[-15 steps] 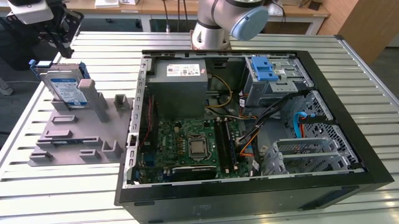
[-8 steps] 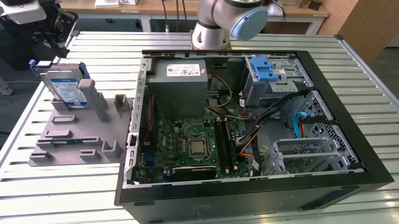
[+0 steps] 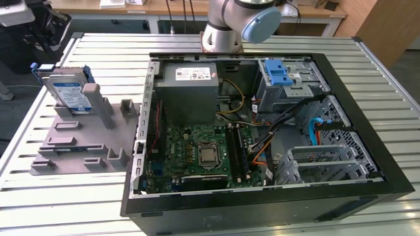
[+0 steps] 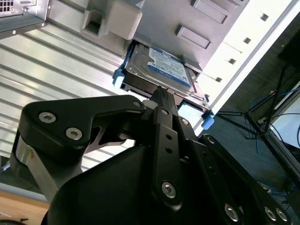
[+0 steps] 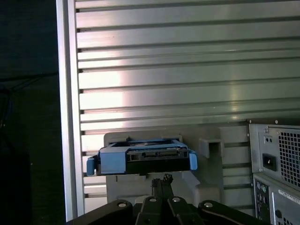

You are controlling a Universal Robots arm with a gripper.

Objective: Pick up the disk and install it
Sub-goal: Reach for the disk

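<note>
On the desk [image 3: 98, 206], toward the exterior view's left, the disk [image 3: 71, 96] stands upright in a grey fixture [image 3: 85, 142]; end effector [image 5: 162, 180] narrow, empty, aimed at it: approach step; grasping calls for a wider opening

Black hand [image 4: 159, 92], fingers [image 4: 161, 110] together, near the disk [image 4: 164, 68] in a grey holder [image 4: 154, 21], slatted metal table [image 4: 56, 61]

Found the disk [image 3: 68, 94] standing on edge, silver metal with a white-and-blue label, framed by a blue plastic bracket. Lay just beyond the tips of the pincer [image 5: 164, 180], in line with them, connector edge facing back toward the pincer. Could not tell whether touching.
</note>
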